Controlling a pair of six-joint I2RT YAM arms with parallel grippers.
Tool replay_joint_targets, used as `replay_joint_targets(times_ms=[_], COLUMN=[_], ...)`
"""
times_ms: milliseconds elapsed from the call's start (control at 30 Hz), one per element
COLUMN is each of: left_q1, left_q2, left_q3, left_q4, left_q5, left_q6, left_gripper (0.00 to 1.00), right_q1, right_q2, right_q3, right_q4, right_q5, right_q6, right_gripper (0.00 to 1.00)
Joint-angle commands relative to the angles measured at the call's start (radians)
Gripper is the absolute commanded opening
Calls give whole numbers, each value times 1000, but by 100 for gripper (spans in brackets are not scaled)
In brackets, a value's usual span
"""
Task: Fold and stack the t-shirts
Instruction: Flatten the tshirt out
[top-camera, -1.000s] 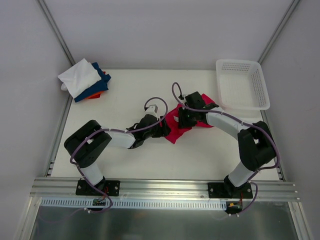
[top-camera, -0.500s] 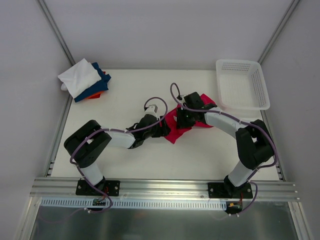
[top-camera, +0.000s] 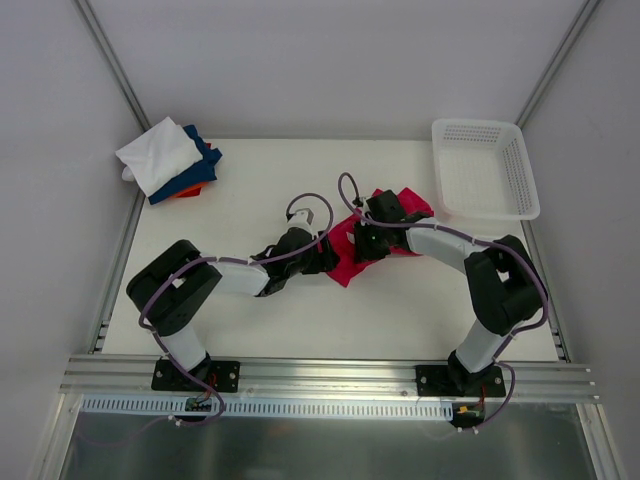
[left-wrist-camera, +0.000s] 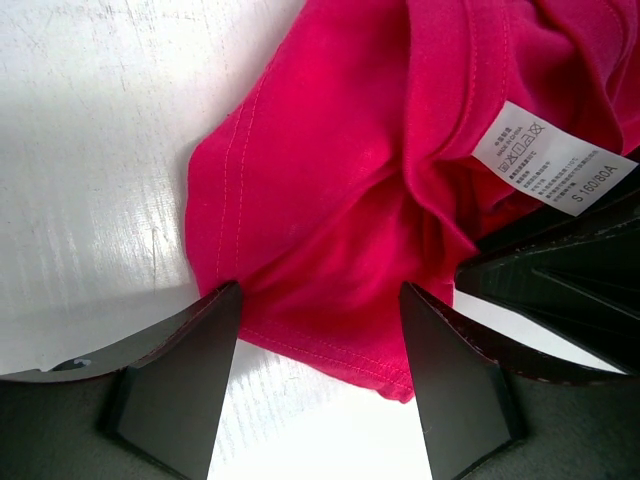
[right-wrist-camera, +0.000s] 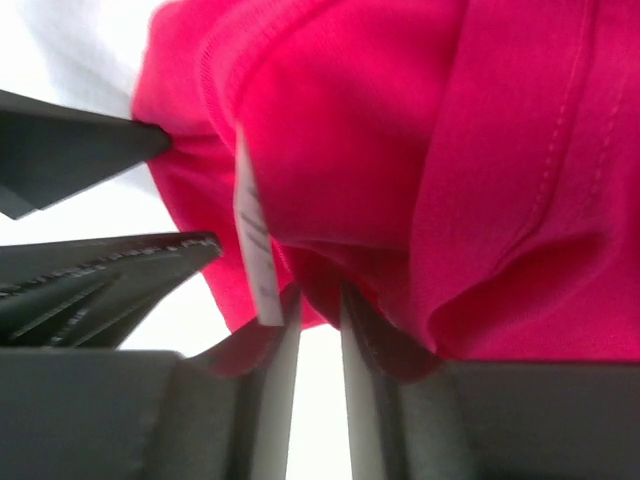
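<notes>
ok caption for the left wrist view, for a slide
Left gripper open astride the hem of the crimson t-shirt on the white table, care label showing.

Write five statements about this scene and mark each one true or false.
1. The red shirt lies in the basket. False: it lies on the table, left of the basket.
2. The white shirt lies on the blue shirt. True.
3. The left gripper stands open astride the red shirt's hem. True.
4. The basket holds a folded shirt. False: it is empty.
5. A white label shows on the red shirt. True.
</notes>
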Motion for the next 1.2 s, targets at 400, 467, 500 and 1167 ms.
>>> replay_joint_targets(times_ms=[400, 467, 500, 1167], left_q1=[11, 11, 11, 11], left_q2=[-56, -81, -95, -494], left_q3=[-13, 0, 5, -121], left_q4=[-50, -70, -94, -256], left_q5=[5, 14, 17, -84], left_q6=[11, 25, 29, 60], left_gripper=[78, 85, 89, 95], right_q1=[10, 10, 10, 24], right_q2=[-59, -75, -83, -91], right_q3=[50, 94, 110, 1023], right_q4=[-28, -64, -76, -545], right_q5=[-14, -11, -11, 28], right_q6=[-11, -14, -14, -84], right_gripper=[0, 1, 1, 1])
